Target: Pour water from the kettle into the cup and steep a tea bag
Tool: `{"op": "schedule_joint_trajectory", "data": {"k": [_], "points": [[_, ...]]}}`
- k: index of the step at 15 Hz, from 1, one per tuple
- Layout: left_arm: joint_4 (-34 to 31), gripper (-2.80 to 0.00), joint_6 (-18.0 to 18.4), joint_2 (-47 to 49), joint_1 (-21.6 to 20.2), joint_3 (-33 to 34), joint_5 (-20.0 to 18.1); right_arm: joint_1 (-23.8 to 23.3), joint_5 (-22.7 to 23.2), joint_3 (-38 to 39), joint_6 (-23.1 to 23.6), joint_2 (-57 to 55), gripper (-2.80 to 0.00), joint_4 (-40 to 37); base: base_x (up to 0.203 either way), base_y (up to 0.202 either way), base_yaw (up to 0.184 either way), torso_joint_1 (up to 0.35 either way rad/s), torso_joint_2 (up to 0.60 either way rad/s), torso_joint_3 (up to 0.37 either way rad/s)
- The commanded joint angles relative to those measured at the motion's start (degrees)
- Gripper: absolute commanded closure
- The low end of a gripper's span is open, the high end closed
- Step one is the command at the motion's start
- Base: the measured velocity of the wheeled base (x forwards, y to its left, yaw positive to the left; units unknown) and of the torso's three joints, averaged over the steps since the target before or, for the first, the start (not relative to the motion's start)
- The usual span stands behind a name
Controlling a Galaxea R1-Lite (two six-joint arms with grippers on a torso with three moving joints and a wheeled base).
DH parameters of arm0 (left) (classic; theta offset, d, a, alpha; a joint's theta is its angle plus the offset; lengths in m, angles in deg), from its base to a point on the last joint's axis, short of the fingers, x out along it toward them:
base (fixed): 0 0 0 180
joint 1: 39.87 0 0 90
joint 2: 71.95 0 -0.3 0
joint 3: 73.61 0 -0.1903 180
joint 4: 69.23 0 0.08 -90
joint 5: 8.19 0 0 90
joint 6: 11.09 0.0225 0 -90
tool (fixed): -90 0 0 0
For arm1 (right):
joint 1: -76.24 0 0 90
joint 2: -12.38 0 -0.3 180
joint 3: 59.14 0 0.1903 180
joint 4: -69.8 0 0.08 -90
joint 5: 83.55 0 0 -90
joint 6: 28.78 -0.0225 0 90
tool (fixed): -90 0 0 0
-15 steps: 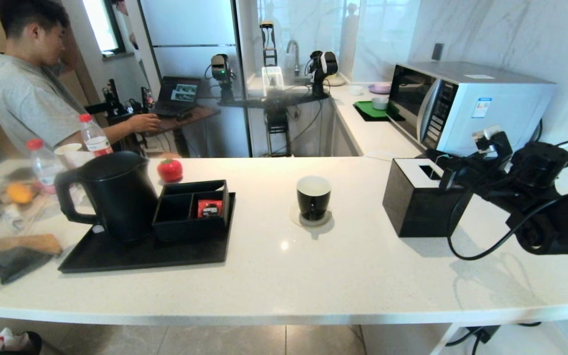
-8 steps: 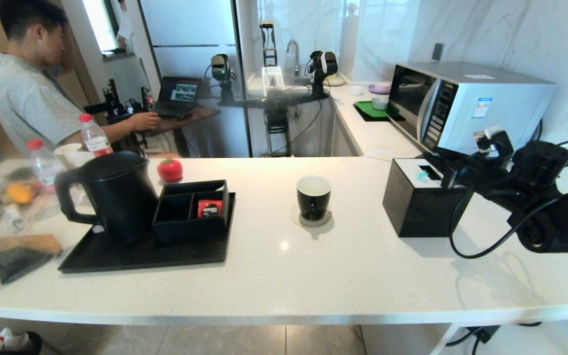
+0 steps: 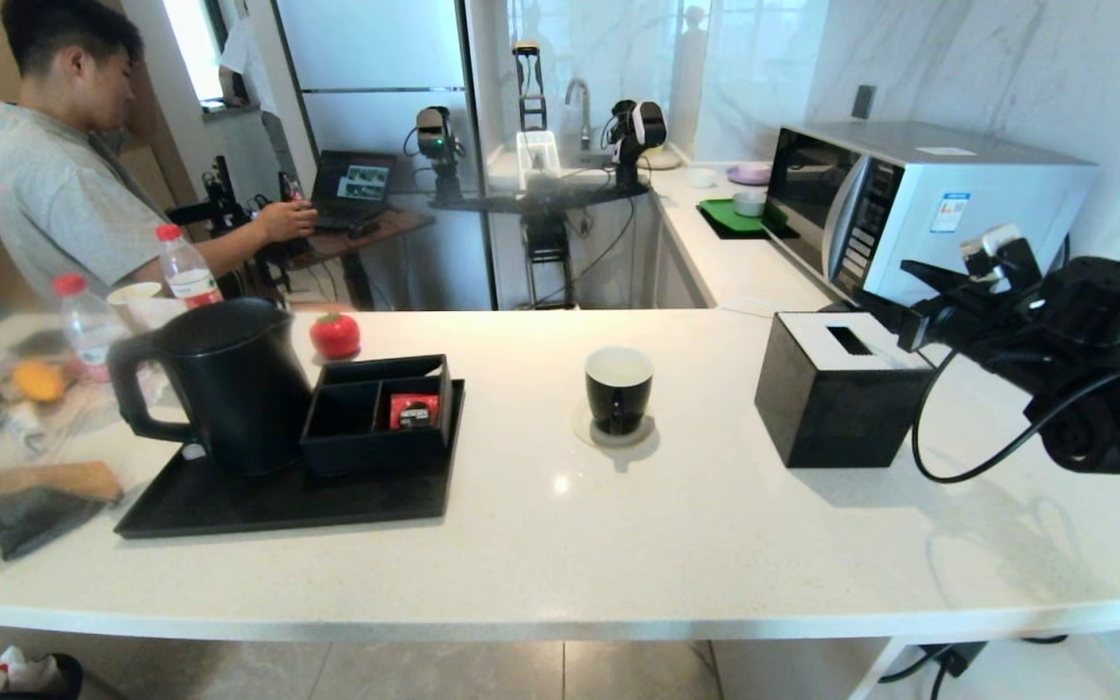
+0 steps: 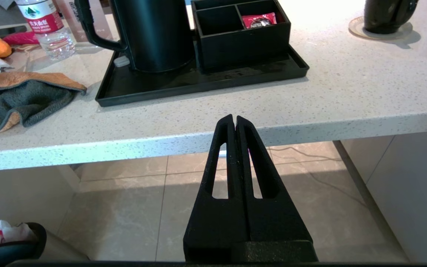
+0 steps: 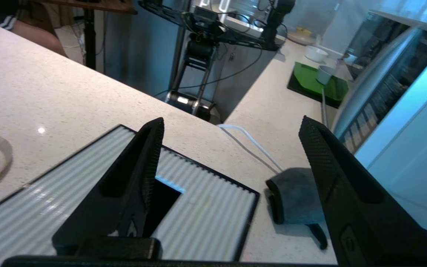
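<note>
Above the black box [image 3: 837, 399], just past its slot [image 5: 161, 202], your right gripper [image 5: 232, 142] hung spread wide, holding nothing. Your left gripper [image 4: 234, 122] sat pinched together higher than the counter, near its edge [image 4: 213, 139]. Well off toward the kettle [image 3: 229, 384] stood the cup [image 3: 618, 389].

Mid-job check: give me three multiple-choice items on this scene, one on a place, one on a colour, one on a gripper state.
1. The kettle stands:
A. on the black tray
B. beside the microwave
C. on the floor

2. The cup is, inside:
A. red
B. white
C. green

3. The right gripper has its jaws:
A. shut on a tea bag
B. shut empty
C. open, above the black box

Answers: 1 A, its base rests on the tray; 2 B, pale interior visible; 3 C, the jaws stand wide apart, holding nothing.
</note>
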Motion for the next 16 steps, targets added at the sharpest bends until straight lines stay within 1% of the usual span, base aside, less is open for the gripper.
{"op": "schedule_joint_trajectory", "data": {"k": [1,8,9,13,16], "points": [[0.00,0.00,0.02,0.00,-0.01,0.00,0.00,-1.43,0.24,-0.80,0.13,-0.16,-2.80,0.30,0.000,0.000,0.000,0.000,0.00,0.000],[0.00,0.00,0.02,0.00,-0.01,0.00,0.00,-3.19,0.35,-0.62,0.06,0.10,-2.80,0.84,0.000,0.000,0.000,0.000,0.00,0.000],[0.00,0.00,0.02,0.00,-0.01,0.00,0.00,-3.19,0.44,-0.62,0.02,0.12,0.00,0.93,0.000,0.000,0.000,0.000,0.00,0.000],[0.00,0.00,0.02,0.00,-0.01,0.00,0.00,-3.19,0.35,-0.62,-0.21,0.75,0.00,0.79,0.000,0.000,0.000,0.000,0.00,0.000],[0.00,0.00,0.02,0.00,-0.01,0.00,0.00,-3.26,-0.28,-0.45,-0.29,3.44,0.00,0.25,0.000,0.000,0.000,0.000,0.00,0.000]]}}
